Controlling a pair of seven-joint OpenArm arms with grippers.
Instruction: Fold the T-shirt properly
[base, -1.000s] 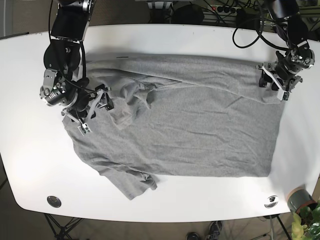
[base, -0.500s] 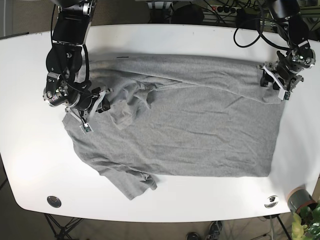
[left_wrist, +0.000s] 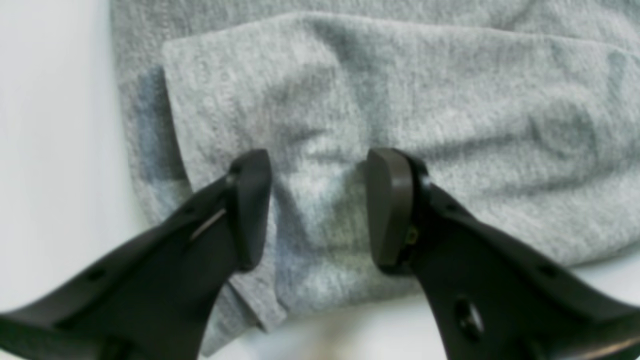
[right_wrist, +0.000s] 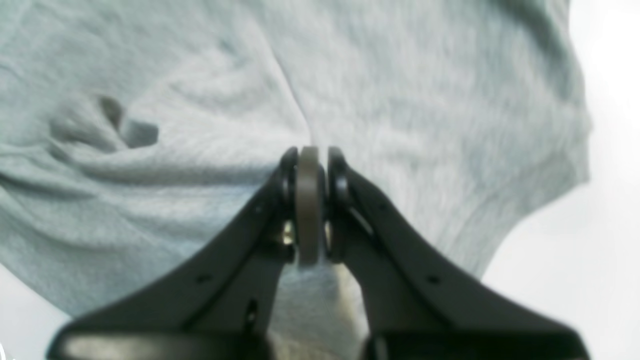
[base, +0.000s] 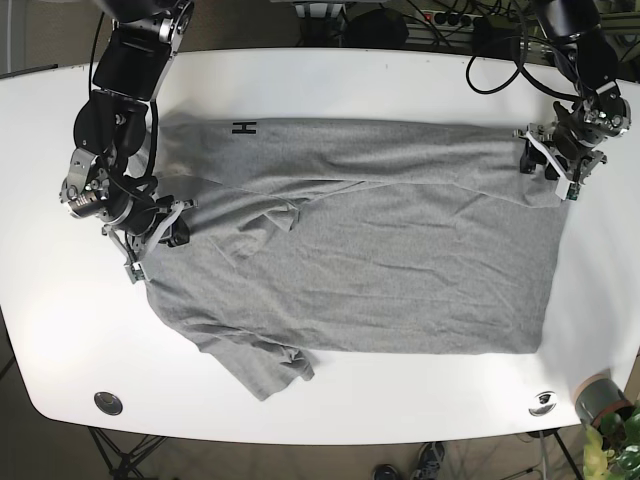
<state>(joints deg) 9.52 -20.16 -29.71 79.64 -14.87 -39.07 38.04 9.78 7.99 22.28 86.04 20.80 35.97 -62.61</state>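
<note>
A grey knitted cotton T-shirt (base: 370, 250) lies spread across the middle of the white oval tabletop (base: 330, 75), filling most of the base view, with a small dark mark near its upper left edge and one sleeve bunched toward the lower left of the frame. At the left edge of the base view, the black right gripper (base: 150, 232) sits at the shirt's left border; in the right wrist view its jaws are pressed together on a raised pinch of the grey fabric. At the upper right of the base view, the black left gripper (base: 558, 160) rests at the shirt's upper right corner; in the left wrist view its jaws stand apart over a folded layer of cloth.
</note>
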